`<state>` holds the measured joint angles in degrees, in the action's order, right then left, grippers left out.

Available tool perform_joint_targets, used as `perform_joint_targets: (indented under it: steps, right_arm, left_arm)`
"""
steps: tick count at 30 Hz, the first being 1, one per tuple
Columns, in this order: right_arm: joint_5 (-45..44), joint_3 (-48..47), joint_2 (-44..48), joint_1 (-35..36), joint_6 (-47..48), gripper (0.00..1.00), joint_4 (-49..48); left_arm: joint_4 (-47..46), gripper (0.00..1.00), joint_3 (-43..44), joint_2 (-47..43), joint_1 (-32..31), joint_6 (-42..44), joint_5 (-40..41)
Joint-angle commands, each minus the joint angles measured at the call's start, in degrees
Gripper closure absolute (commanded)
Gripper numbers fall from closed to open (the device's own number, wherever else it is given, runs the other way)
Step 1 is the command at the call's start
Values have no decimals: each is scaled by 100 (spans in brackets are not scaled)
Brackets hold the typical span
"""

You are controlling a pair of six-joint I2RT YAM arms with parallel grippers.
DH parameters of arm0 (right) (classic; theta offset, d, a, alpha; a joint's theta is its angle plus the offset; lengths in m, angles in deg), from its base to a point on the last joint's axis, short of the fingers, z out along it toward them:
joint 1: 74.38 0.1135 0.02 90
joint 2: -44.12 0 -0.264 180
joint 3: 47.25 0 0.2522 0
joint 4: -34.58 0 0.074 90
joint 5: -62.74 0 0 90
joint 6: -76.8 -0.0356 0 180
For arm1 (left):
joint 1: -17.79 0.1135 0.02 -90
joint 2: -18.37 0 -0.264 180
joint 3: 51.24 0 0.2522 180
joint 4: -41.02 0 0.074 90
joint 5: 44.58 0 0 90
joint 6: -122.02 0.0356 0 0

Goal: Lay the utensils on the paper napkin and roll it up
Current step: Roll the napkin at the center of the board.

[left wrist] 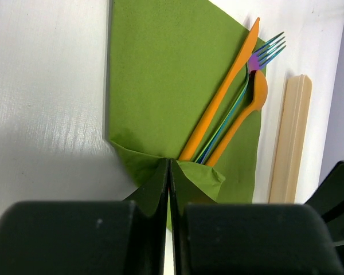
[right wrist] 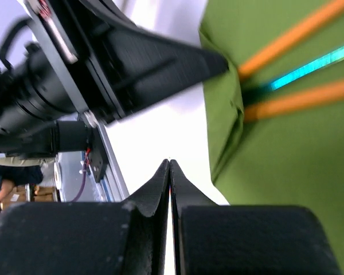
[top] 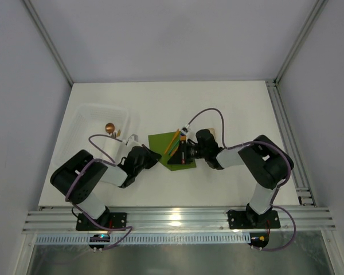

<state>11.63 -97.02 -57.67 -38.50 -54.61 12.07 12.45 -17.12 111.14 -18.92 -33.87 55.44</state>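
The olive-green paper napkin (top: 160,143) (left wrist: 160,74) (right wrist: 286,172) lies mid-table. The utensils (top: 173,140) lie side by side on it: an orange knife (left wrist: 223,91), an iridescent fork (left wrist: 264,54) and an orange spoon (left wrist: 258,91). One napkin corner is folded up over their handle ends. My left gripper (top: 156,156) (left wrist: 169,162) is shut, its tips pressed against that folded corner. My right gripper (top: 182,156) (right wrist: 169,161) is shut with nothing in it, over the napkin just inside its edge. The left gripper's fingers (right wrist: 178,57) show in the right wrist view, touching the fold.
A clear plastic tray (top: 86,117) at the back left holds a copper-coloured spoon-like piece (top: 110,127). A beige strip (left wrist: 290,137) lies on the table just beyond the napkin. Aluminium rails (top: 172,220) run along the near edge and the right side.
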Motion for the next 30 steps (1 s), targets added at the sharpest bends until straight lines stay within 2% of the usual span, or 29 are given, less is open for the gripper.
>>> perform_joint_targets:
  steps: [1, 11, 30]
  right_arm:
    - [-75, -512, 38, -2, 221, 96, 235]
    - [-128, -1469, -867, -2, 159, 96, 296]
    - [-347, -1558, -1298, -248, 379, 96, 428]
  left_arm:
    - [655, 100, 91, -136, -82, 278, 211]
    - [849, 100, 152, -286, -187, 287, 237]
    - [945, 100, 144, -383, -284, 296, 316]
